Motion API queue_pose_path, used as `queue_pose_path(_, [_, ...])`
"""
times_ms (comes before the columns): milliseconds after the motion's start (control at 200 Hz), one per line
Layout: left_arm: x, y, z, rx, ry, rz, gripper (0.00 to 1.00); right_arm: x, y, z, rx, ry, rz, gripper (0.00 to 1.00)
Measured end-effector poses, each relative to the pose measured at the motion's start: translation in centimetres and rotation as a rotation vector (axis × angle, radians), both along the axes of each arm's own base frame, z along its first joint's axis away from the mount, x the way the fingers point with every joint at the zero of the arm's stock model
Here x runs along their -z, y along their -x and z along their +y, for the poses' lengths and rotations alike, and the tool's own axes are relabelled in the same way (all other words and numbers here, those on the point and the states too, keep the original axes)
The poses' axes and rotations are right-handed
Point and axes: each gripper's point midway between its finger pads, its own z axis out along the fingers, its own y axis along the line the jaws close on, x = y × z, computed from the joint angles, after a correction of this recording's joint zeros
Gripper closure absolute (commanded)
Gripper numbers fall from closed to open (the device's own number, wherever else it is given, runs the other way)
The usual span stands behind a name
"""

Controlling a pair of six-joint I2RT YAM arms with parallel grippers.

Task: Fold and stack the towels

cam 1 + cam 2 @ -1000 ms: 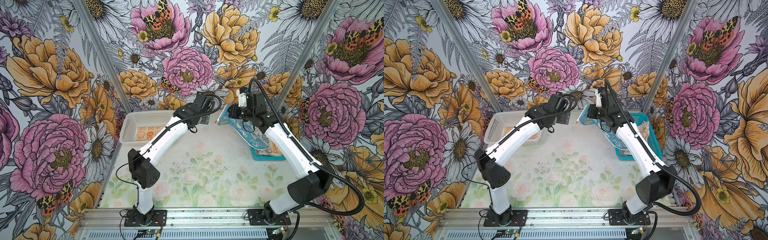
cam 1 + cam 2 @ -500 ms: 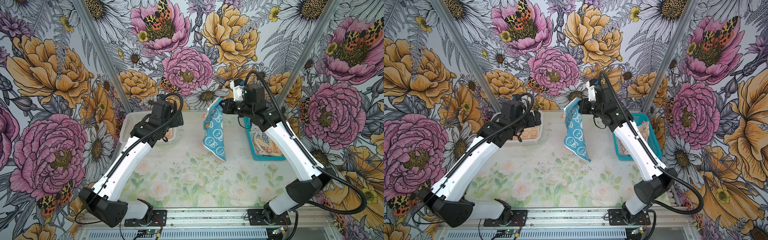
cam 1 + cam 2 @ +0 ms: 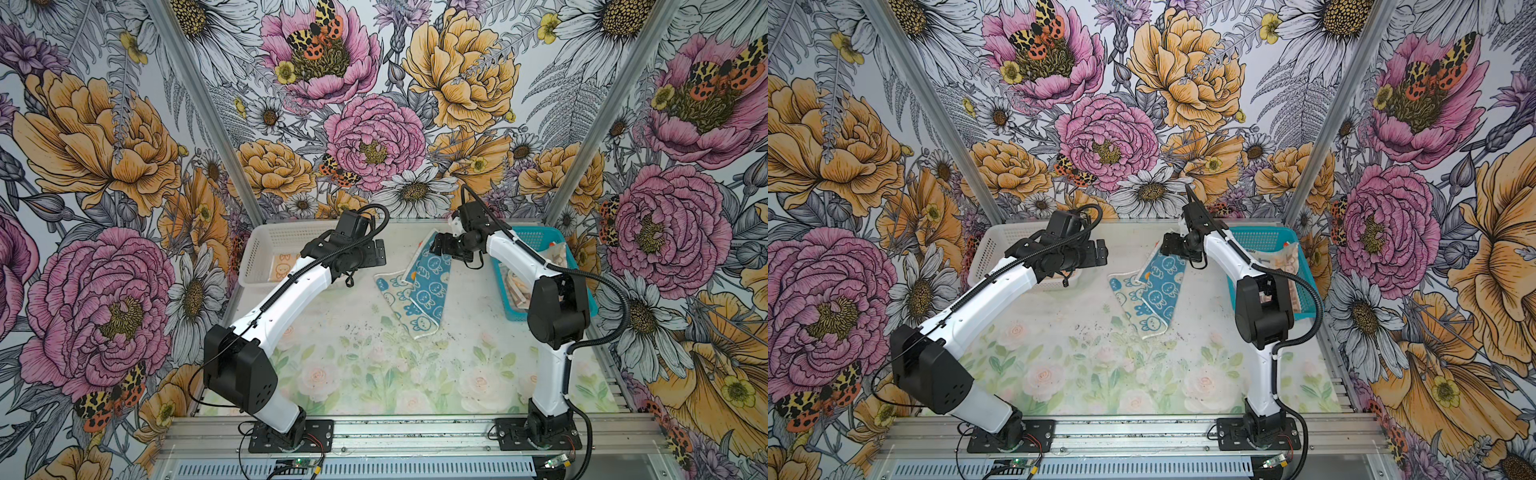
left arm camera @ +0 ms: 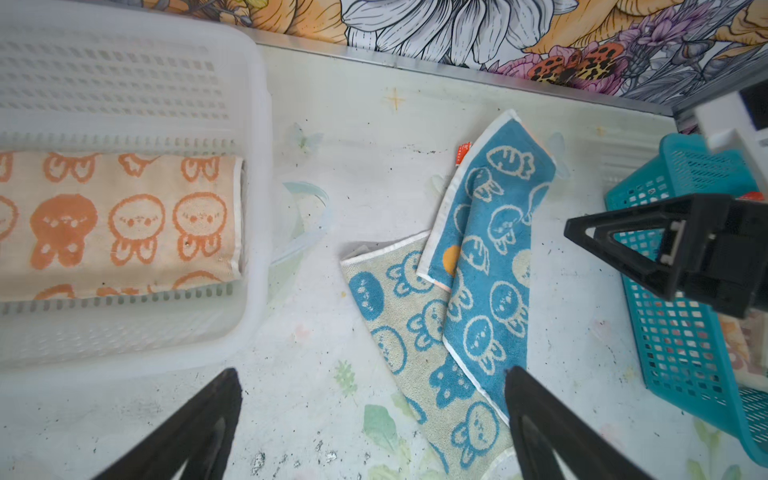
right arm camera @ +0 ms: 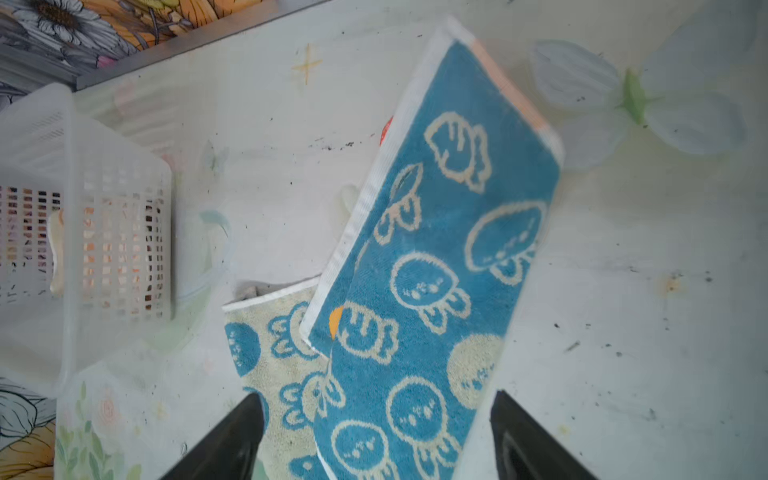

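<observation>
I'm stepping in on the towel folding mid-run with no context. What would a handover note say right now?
Left gripper: open, empty, in the air beside the white basket.
Right gripper: open, empty, over the far end of the blue towel.
Blue towel: on the table, rumpled, partly flopped over itself, cream underside showing.
Done: one orange towel lies folded in the white basket.
Left: fold the blue towel and probably stack it on the orange one, then do the towels in the teal basket.

Robot test cell, probably lab: floral-papered walls (image 3: 104,145), aluminium rail (image 3: 415,432) (bolted arm bases (image 3: 291,436)).
</observation>
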Motion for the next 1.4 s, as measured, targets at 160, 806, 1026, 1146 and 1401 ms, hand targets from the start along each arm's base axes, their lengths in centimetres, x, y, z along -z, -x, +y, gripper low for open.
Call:
queue_pose_path(160, [0.3,-0.6,0.9,-0.024,0.039,0.012,0.01,-0.1,6.1,2.9,-0.125,0.037,-0.001,0.12])
queue_pose_path(806, [5.1,1.3,0.1,-0.001,0.098,0.123,0.01,10.6,14.6,2.4,-0.223,0.375,0.152,0.56])
queue_pose_path(1026, [4.7,1.4,0.0,0.000,0.107,0.113,0.01,11.9,14.9,1.6,-0.215,0.417,0.175,0.81])
queue_pose_path(1146, [4.7,1.5,-0.2,0.004,0.108,0.111,0.01,12.0,14.8,1.4,-0.219,0.435,0.169,0.92])
queue_pose_path(1401, [4.6,1.6,-0.7,0.015,0.108,0.108,0.01,12.0,14.8,1.3,-0.219,0.437,0.169,0.68])
